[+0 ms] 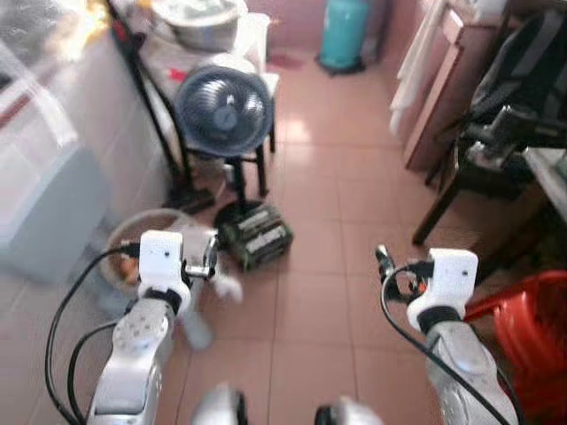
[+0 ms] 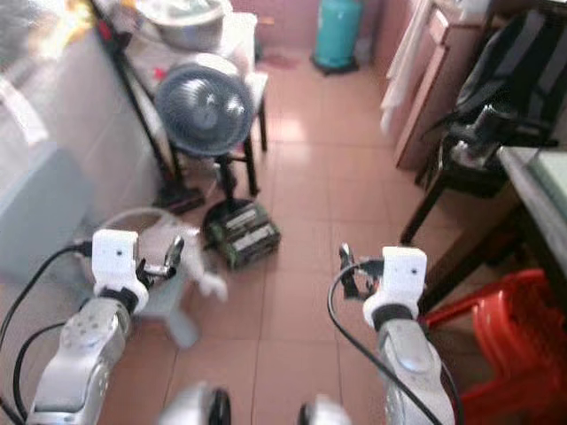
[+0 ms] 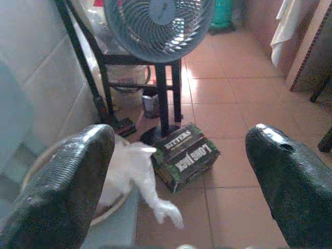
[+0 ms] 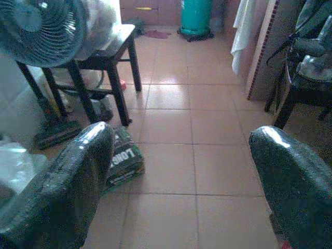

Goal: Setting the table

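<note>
both grippers point(image 3: 176, 171) point(image 4: 181, 171) splayed above tiled floor point(image 1: 328, 230).

- Both head views are motion-blurred; fine detail on the white freezer point(image 1: 40, 190) and metal basin point(image 1: 199, 19) is lost, basin contents unreadable.
- Teal gas cylinder point(image 1: 344, 31): top cut off by the frame edge.
- Red plastic stool point(image 1: 530, 341): cut by the right edge, partly behind the right arm.
- Carton point(image 3: 185, 156): print reads "BITTERS" and "LONG JACK", smaller text too small.
- Round basin point(image 1: 133, 243) on the grey-blue plastic chair: half hidden by the left gripper point(image 3: 176, 176); contents under the white plastic bag point(image 3: 137, 171) can't be told.
- Right gripper point(image 4: 181, 176): both fingers cut off at the bottom edge.
</note>
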Controlling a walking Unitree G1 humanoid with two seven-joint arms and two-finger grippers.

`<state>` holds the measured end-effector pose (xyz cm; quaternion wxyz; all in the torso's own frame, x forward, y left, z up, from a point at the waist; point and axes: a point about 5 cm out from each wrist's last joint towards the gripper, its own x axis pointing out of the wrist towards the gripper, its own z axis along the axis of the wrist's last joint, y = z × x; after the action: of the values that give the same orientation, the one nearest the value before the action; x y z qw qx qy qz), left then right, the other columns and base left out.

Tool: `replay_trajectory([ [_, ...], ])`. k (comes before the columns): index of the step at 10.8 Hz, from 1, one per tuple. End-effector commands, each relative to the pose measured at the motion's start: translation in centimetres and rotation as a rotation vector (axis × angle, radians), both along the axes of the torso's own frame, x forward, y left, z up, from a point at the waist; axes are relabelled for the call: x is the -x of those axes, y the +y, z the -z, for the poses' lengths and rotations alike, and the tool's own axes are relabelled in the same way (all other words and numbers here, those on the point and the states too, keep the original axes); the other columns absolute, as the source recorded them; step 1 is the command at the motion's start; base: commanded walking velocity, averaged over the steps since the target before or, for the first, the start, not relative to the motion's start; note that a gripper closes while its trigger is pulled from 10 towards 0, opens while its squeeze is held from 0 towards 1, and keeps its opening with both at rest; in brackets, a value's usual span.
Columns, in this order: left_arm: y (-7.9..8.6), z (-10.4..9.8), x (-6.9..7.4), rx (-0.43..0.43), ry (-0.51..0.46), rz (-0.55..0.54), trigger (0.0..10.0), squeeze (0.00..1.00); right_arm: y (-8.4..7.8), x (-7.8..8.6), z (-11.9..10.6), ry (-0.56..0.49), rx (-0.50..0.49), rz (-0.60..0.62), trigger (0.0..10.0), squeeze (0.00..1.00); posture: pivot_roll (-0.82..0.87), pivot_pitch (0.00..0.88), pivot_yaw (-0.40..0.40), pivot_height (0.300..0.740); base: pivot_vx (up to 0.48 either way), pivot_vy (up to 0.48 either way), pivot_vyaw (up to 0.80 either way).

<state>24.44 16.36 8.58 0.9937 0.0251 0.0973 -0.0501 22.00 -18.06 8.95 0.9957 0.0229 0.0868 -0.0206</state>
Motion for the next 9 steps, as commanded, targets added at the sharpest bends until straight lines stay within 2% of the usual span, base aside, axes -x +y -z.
replay_trajectory([
  [1, 0.0, -0.2, -0.1, -0.003, 0.003, 0.004, 10.0, 0.0, -0.5, 0.0, -0.2, 0.003, 0.017, 0.03, 10.0, 0.0, -0.02, 0.0, 0.029, 0.74, -0.368, 0.0, 0.0],
  [4, 0.1, -0.5, -0.4, -0.005, -0.004, 0.013, 10.0, 0.0, -0.3, -0.1, 0.0, 0.009, 0.011, 0.035, 10.0, 0.0, -0.02, 0.0, 0.035, 0.74, -0.374, 0.267, 0.0],
  [6, 0.0, -0.9, -0.7, -0.009, -0.019, 0.022, 10.0, 0.0, -0.2, -0.4, -0.1, 0.006, 0.04, 0.054, 10.0, 0.0, -0.02, 0.0, 0.04, 0.74, 0.0, 0.0, 0.0],
  [8, -0.2, -1.2, -1.1, 0.042, -0.027, 0.036, 10.0, 0.0, -0.3, -0.6, -0.6, -0.016, 0.032, 0.064, 10.0, 0.0, -0.03, 0.0, 0.071, 0.74, 0.0, 0.0, 0.0],
  [9, -0.1, -1.5, -1.2, 0.047, -0.036, 0.01, 10.0, 0.0, -0.3, -0.7, -0.6, -0.014, 0.038, 0.068, 10.0, 0.0, -0.03, 0.0, 0.074, 0.74, 0.0, 0.0, 0.0],
])
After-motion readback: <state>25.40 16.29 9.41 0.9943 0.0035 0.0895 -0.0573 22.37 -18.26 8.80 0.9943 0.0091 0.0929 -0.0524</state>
